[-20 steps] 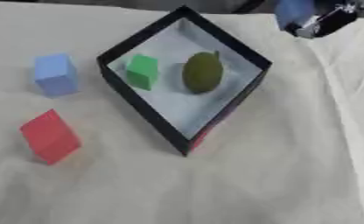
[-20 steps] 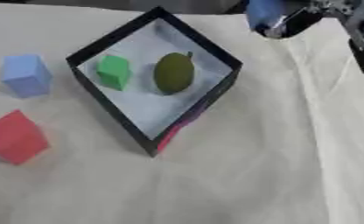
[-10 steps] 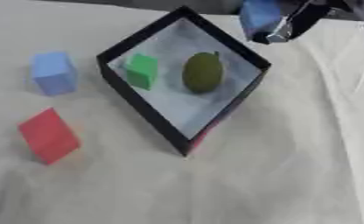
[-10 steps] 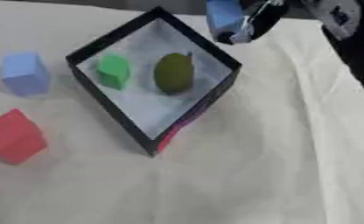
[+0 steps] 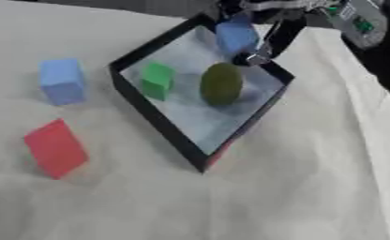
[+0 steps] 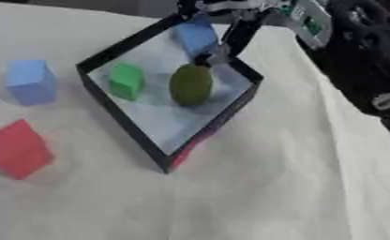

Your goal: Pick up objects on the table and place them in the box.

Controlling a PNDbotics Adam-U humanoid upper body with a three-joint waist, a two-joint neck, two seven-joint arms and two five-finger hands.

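We saw the cloth-covered counter (image 5: 313, 187) carrying a black-walled square box with a pale floor (image 5: 157, 124), where a dark green oval object (image 5: 221, 83) and a small green cube (image 5: 157, 80) already lay. Our right hand (image 5: 260, 35) hung over the box's far corner, fingers curled round a blue cube (image 5: 235, 37) not yet released. A red cube (image 5: 55, 147) and a light blue cube (image 5: 63, 80) waited outside, left of the box; we judged the task about half done

Robot hand (image 5: 260, 28) top cut off, blurred
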